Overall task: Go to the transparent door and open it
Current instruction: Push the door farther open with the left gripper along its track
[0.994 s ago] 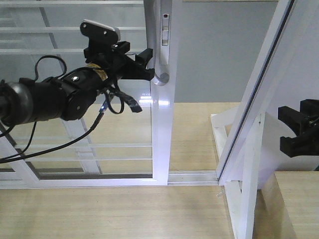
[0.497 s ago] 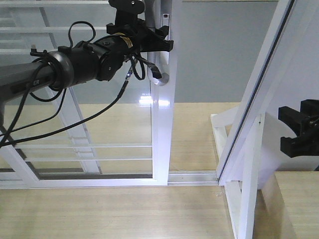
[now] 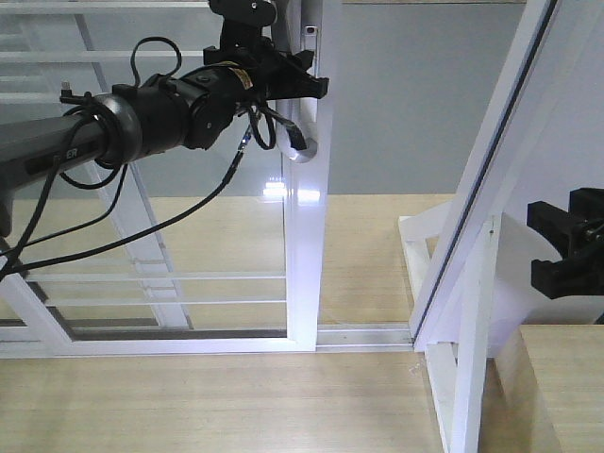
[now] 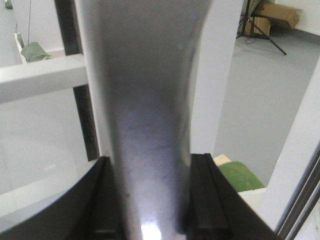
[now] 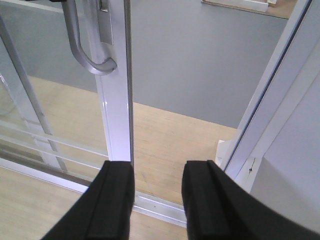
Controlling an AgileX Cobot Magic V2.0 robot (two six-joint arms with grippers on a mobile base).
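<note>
The left end effector (image 3: 304, 75) is clamped on the pull handle (image 3: 300, 142) of the transparent door (image 3: 307, 236). In the left wrist view its 2 fingers (image 4: 100, 200) sit tight against either side of the grey bar, with no gap showing. The handle's long axis runs straight up and down. The grip is on its upper part, above the curved lower end that meets the stile.

The door stands upright in the floor track (image 3: 363, 335), left of centre in the front view, with its stile forming the right-hand edge of the panel. The glass and thin white bars stretch away to the left of the stile. To its right there is open space with grey floor beyond it. The coming move therefore looks like a sideways pull along the track, toward the robot's left and across the handle's axis, not along it.

The right end effector (image 5: 157, 200) is parted wide and holds nothing. It hangs well to the right and lower, looking at the door's stile from a distance. The left arm is plainly the nearer one, being already on the handle.

By count there are 1 door with a handle, 1 handle, 1 lock plate (image 5: 105, 22) and 2 end effectors. An opaque white panel (image 3: 491, 170), with no handle, stands at the right.
</note>
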